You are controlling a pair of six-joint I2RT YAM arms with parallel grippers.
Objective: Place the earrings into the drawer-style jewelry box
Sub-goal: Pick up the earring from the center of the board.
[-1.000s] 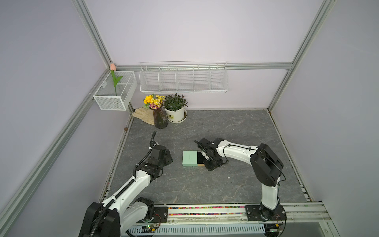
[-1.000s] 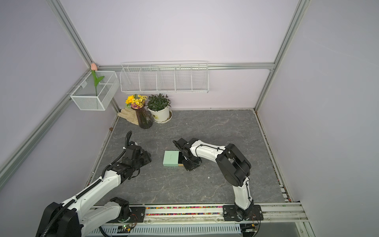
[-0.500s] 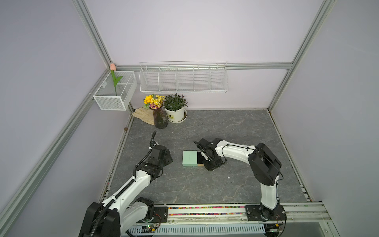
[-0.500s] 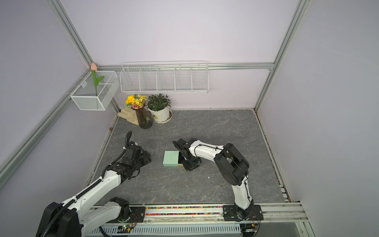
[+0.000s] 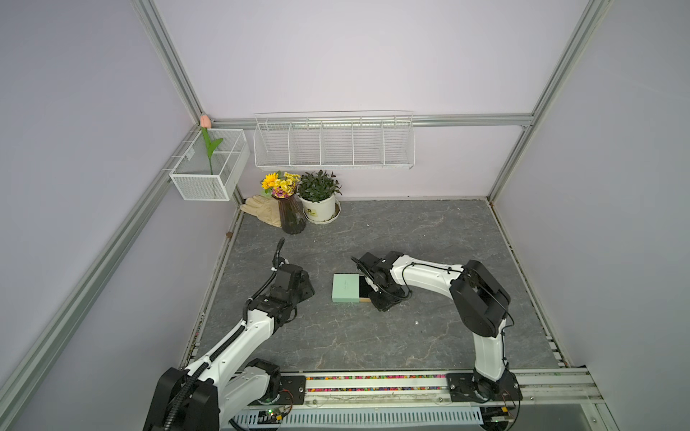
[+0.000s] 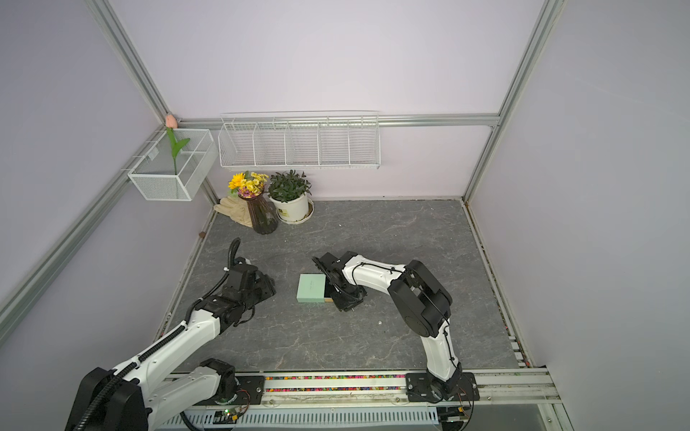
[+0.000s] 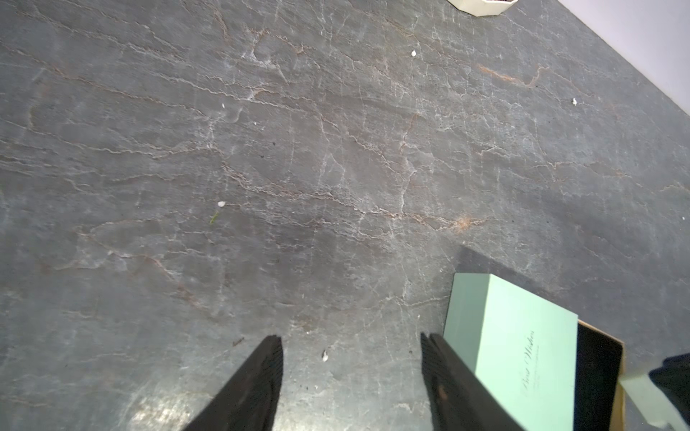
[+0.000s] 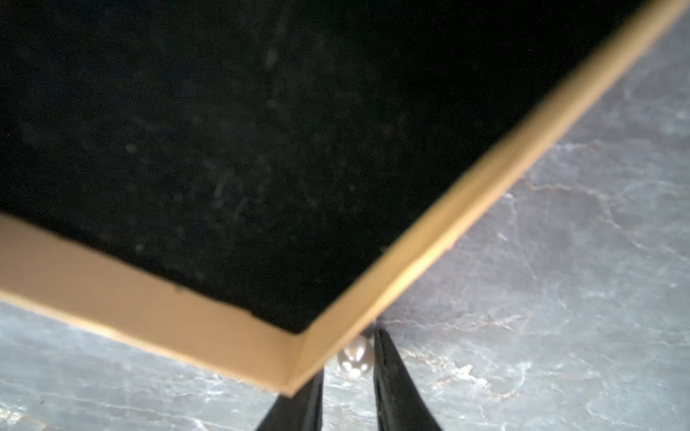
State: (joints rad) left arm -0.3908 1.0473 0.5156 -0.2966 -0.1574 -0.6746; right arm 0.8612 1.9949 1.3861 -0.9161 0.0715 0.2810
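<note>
Straddling one earring [image 8: 355, 359] on the surface [image 8: 560, 298], right fingers [image 8: 395, 392] stand narrow, a little slack, at the drawer-style jewelry box [image 8: 485, 179] tray corner; left fingers [image 7: 257, 380] gape empty beside it.

Earring [image 8: 355, 358] beside jewelry box [image 8: 149, 298] corner, between right claw [image 8: 349, 360] fingers [image 8: 395, 392]

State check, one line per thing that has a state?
left gripper: open, empty.
right gripper: narrow around earring, grip unclear.
earring: on table, outside tray corner.
white bead: loose on table, likely second earring.
jewelry box: drawer partly out, visible lining bare.
</note>
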